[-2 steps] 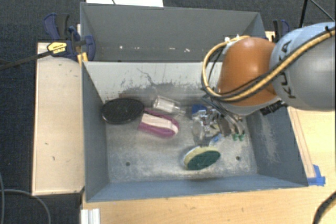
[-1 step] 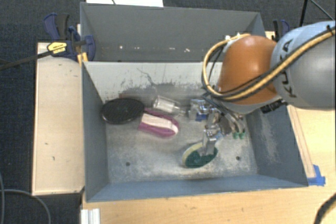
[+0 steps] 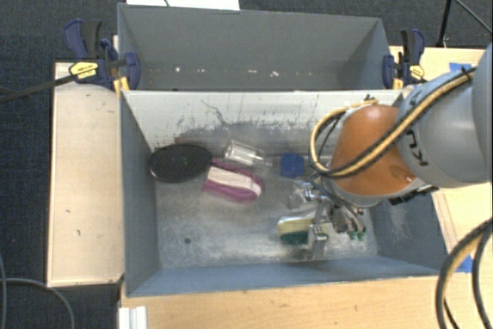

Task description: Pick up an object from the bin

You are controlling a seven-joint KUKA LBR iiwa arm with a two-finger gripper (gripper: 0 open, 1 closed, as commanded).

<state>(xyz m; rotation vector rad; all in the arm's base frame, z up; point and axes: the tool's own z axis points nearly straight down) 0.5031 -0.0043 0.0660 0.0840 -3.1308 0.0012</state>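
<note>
My gripper (image 3: 317,233) is low in the bin's front right part, under the arm's orange cover. Right against its left side lies a small thing with a cream top and dark green underside (image 3: 291,230); whether the gripper holds it I cannot tell. A small blue block (image 3: 291,164) lies just behind the gripper, towards the back wall.
Further left lie a purple and white oblong thing (image 3: 232,182), a clear plastic piece (image 3: 243,155) and a flat black oval (image 3: 180,163). Bare floor stretches along the bin's front left. The arm and its cables cover the bin's right side.
</note>
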